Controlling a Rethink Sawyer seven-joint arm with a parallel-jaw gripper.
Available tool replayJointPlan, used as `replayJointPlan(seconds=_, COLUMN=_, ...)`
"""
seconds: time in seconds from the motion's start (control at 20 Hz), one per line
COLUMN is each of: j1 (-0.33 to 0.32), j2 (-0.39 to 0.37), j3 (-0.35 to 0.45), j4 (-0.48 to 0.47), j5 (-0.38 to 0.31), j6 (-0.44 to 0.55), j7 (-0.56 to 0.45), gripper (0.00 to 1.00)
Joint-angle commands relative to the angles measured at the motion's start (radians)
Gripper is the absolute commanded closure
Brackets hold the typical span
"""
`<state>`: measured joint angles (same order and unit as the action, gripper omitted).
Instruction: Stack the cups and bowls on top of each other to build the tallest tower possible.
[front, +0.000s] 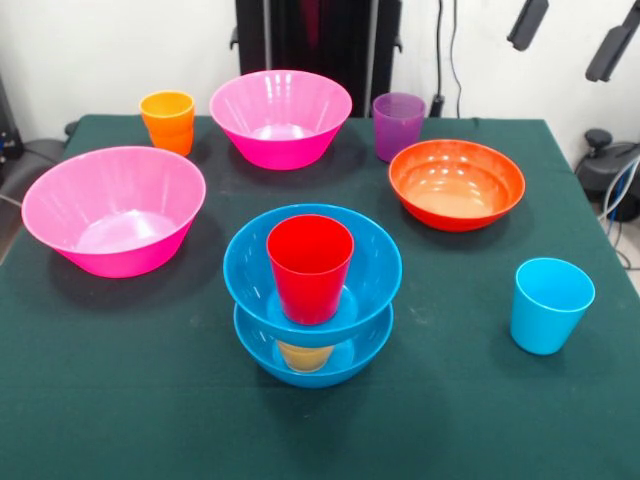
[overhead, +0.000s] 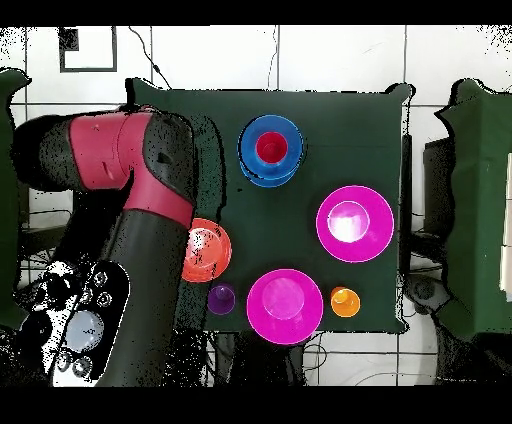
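The tower stands near the table's front middle. A lower blue bowl (front: 355, 352) holds a yellow cup (front: 305, 356), and an upper blue bowl (front: 375, 262) rests on that cup. A red cup (front: 310, 266) stands upright inside the upper bowl; from overhead the red cup (overhead: 270, 148) sits centred in the blue bowl (overhead: 248, 150). A light blue cup (front: 551, 305) stands alone at the front right. Farther back stand two pink bowls (front: 115, 210) (front: 281, 116), an orange-red bowl (front: 456, 184), an orange cup (front: 168, 120) and a purple cup (front: 398, 125). The gripper's fingers show at the top right of the front view.
From overhead, the red and black arm (overhead: 150, 185) lies folded over the table's left side and covers the spot where the light blue cup stands. Beside it are the orange-red bowl (overhead: 208, 250), purple cup (overhead: 221, 297), pink bowls (overhead: 355, 222) (overhead: 285, 305) and orange cup (overhead: 344, 300).
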<state>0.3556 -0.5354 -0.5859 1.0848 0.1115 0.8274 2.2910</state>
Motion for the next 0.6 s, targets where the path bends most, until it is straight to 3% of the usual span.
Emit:
replayJointPlan(seconds=0.05, j1=0.014, j2=-0.038, j3=0.041, j4=0.208, j5=-0.017, j6=-0.066, j7=0.179, gripper=0.0)
replayJointPlan(seconds=0.6, j1=-0.003, j2=-0.082, j3=0.042, j4=0.407, j5=-0.037, j6=-0.249, j7=0.148, gripper=0.0)
